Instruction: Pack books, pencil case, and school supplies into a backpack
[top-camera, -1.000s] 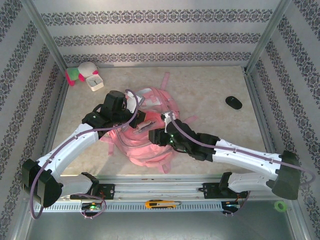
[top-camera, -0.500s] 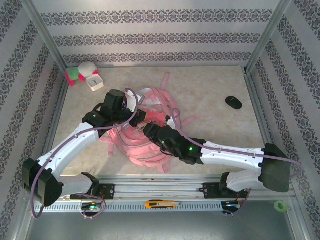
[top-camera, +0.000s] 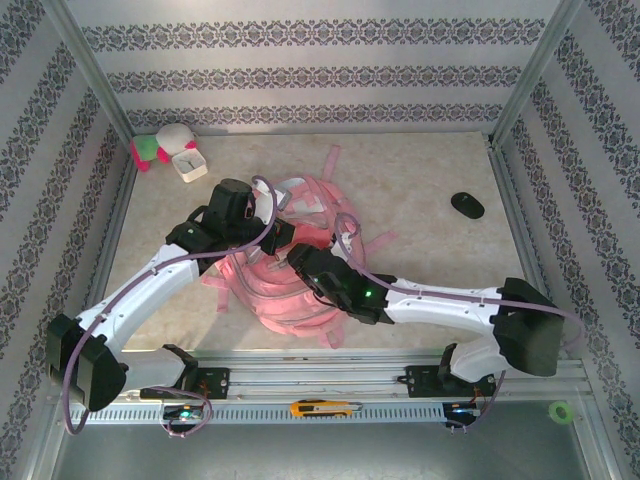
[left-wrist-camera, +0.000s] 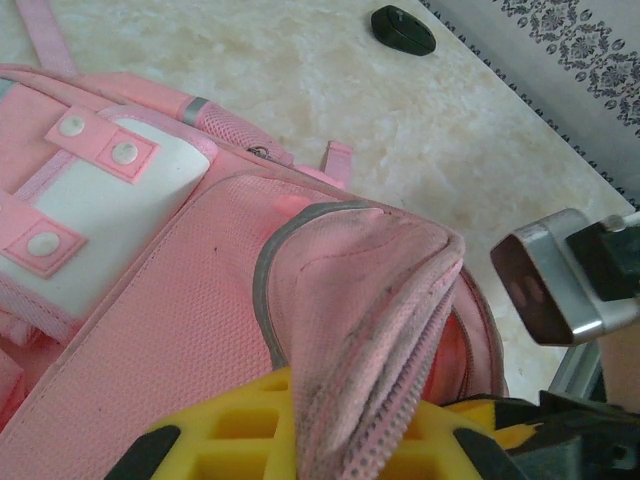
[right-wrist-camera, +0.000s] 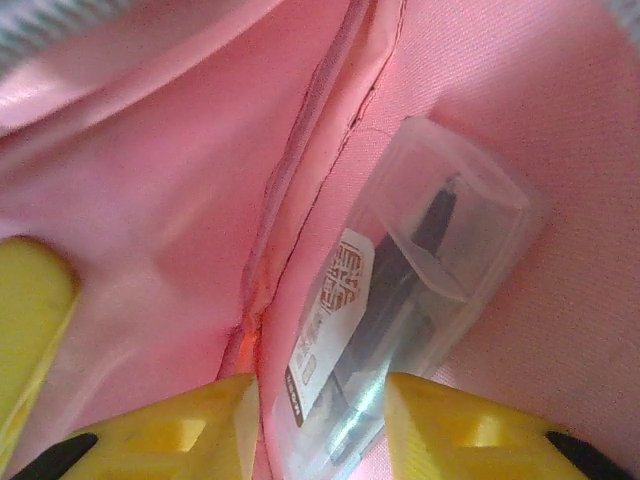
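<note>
Pink backpack lies mid-worktop, between both arms. Left pincer is clamped on the fabric rim of the backpack's opening, which stands raised. Right pincer is inside the backpack, its yellow fingers apart on either side of the near end of a clear plastic case lying against the pink lining. They do not grip it yet. A black oval object sits well apart, near the worktop's right edge.

Left arm and right arm stretched inward, left gripper pinched shut, right gripper fingers slightly parted
</note>
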